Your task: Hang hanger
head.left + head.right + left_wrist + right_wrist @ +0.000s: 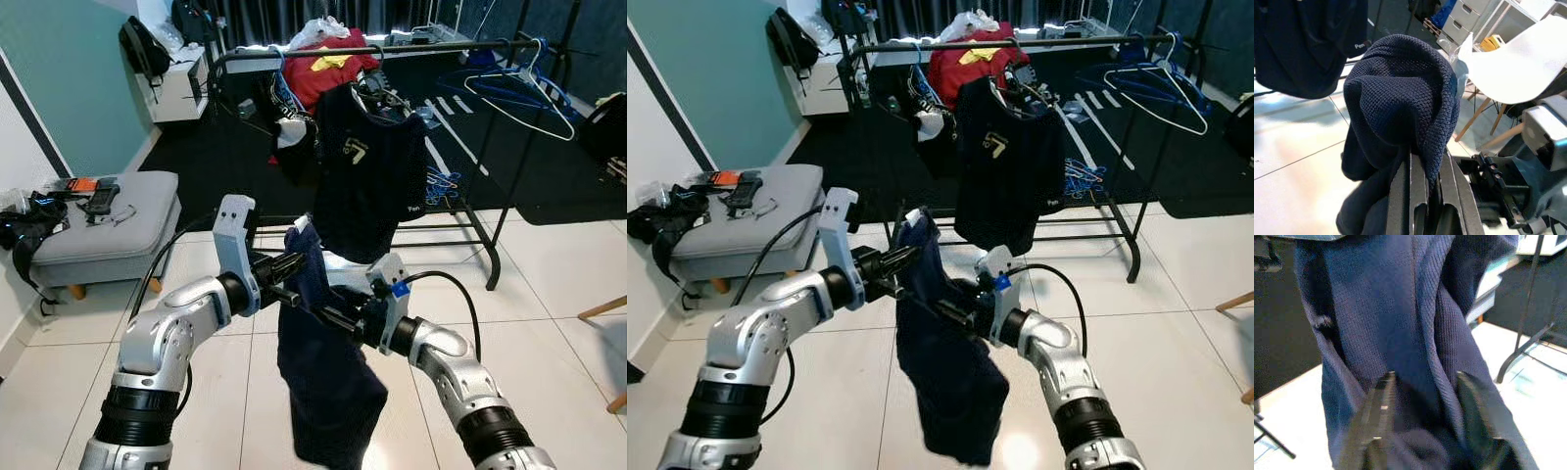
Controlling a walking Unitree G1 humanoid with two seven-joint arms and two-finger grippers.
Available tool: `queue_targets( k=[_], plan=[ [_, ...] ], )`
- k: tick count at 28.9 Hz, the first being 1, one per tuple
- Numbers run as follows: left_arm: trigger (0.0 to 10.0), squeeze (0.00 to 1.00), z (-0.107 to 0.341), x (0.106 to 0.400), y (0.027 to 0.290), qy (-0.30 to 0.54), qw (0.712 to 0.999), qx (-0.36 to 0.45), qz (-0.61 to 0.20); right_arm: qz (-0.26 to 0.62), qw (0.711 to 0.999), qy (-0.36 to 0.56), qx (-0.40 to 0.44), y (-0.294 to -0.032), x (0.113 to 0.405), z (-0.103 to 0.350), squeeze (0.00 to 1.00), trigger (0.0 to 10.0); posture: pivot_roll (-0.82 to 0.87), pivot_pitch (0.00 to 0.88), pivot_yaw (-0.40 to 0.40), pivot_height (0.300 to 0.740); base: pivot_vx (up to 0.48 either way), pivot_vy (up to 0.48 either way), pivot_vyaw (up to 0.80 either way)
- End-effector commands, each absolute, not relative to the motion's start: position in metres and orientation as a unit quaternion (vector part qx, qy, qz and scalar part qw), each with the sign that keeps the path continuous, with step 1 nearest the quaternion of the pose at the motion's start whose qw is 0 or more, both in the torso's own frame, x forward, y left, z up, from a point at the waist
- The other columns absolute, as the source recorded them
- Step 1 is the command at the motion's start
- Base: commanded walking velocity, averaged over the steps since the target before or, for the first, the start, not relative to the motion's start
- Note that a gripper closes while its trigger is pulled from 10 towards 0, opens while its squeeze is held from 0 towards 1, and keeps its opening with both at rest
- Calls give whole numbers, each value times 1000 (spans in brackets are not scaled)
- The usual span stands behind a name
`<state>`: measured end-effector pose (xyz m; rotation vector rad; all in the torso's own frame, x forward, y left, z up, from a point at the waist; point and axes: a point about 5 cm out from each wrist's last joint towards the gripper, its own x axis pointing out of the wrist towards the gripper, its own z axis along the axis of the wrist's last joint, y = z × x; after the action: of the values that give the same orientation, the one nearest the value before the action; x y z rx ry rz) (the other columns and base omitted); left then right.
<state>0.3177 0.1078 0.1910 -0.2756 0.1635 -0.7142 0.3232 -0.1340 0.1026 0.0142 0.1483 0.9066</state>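
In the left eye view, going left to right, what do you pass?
Grey ottoman → left gripper → navy garment held by the left gripper → right gripper → empty white hanger on the rack's rail.

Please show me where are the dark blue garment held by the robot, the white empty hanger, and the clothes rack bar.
dark blue garment (328, 377), left eye view, middle of the hanging cloth.
white empty hanger (534, 98), left eye view, on its right sloping arm.
clothes rack bar (451, 46), left eye view, bare stretch of the top rail.
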Motion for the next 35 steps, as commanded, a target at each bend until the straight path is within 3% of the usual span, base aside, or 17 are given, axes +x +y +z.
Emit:
queue_targets(
  k=[1, 11, 16, 18, 20, 23, 28, 29, 32, 33, 35],
  plan=[
    [10000, 0, 200, 316, 109, 66, 922, -126, -361, 443, 893, 82, 17, -132, 323, 100, 0, 0, 12, 44, 87, 740, 0, 0, 0],
    [10000, 0, 203, 308, 103, 70, 903, -117, -408, 402, 912, 71, 36, -146, 335, 105, 0, 0, 14, 43, 88, 740, 0, 0, 0],
    [10000, 0, 200, 311, 110, 78, 913, -87, -390, 296, 953, 34, 49, -174, 345, 114, 0, 0, 13, 45, 89, 740, 0, 0, 0],
    [10000, 0, 200, 311, 110, 78, 913, -87, -390, 296, 953, 34, 49, -174, 345, 114, 0, 0, 13, 45, 89, 740, 0, 0, 0],
    [10000, 0, 197, 321, 120, 87, 933, -74, -341, 231, 970, 31, 63, -193, 346, 114, 0, 0, 12, 48, 87, 740, 0, 0, 0],
    [10000, 0, 193, 330, 131, 97, 954, -55, -280, 199, 977, 46, 61, -204, 342, 107, 0, 0, 10, 49, 88, 740, 0, 0, 0],
    [10000, 0, 192, 333, 134, 104, 957, -50, -266, 196, 976, 74, 58, -205, 334, 94, 0, 0, 4, 49, 92, 740, 0, 0, 0],
    [10000, 0, 192, 333, 133, 106, 956, -51, -270, 201, 975, 77, 59, -202, 331, 90, 0, 10000, 3, 50, 92, 740, 0, 0, 0],
    [10000, 0, 191, 332, 132, 110, 954, -51, -274, 217, 971, 74, 72, -197, 328, 89, 0, 10000, -2, 49, 93, 740, 0, 0, 0],
    [10000, 0, 188, 330, 129, 116, 951, -47, -281, 226, 968, 78, 79, -193, 325, 86, 1000, 10000, -4, 48, 93, 740, 0, 0, 0],
    [10000, 0, 186, 328, 127, 120, 950, -44, -286, 229, 967, 80, 84, -190, 323, 84, 1000, 10000, -5, 47, 93, 740, 0, 0, 0]
  ],
)
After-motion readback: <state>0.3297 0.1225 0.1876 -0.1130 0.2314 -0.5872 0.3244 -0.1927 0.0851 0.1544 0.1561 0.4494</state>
